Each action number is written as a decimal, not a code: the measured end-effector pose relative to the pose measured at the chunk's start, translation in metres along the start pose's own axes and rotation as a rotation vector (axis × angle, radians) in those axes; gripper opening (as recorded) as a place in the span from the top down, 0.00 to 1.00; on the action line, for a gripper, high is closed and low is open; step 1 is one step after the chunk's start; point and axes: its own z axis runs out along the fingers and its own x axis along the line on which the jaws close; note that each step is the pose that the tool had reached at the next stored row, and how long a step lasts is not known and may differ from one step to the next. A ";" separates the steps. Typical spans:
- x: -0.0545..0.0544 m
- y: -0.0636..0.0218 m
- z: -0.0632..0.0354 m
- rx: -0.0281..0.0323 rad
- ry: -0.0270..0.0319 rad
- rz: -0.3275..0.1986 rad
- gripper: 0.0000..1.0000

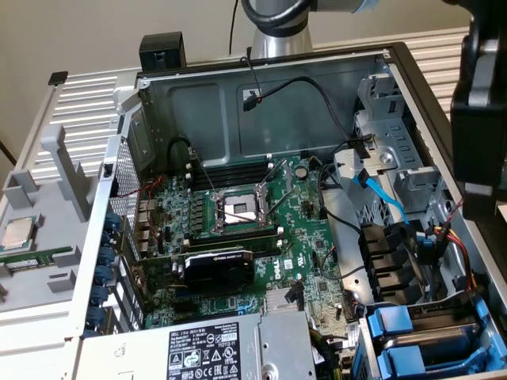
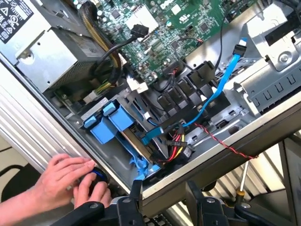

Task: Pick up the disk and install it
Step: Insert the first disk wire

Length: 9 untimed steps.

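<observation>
Gripper: the fingers are set partway apart and nothing is held between them. It is poised just outside the case wall. A person's hand is seen close beside it, at the case edge.

Disk: its blue frame is seen in the drive bay just inside that wall, near the gripper but apart from it. The metal body is mostly hidden. It is judged dense, rigid, shock-sensitive and smooth on its metal faces. A hold is best taken across the sides of the plastic frame.
</observation>
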 end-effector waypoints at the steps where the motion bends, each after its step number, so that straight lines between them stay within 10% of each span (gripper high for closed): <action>1: 0.000 0.0001 0.0000 0.0078 0.0135 -0.011 0.51; 4: 0.000 0.0004 0.0000 0.0279 0.0482 -0.044 0.51; 8: 0.000 0.0008 0.0010 0.0320 0.0671 -0.085 0.51; 9: 0.000 0.0009 0.0009 0.0245 0.0722 -0.093 0.51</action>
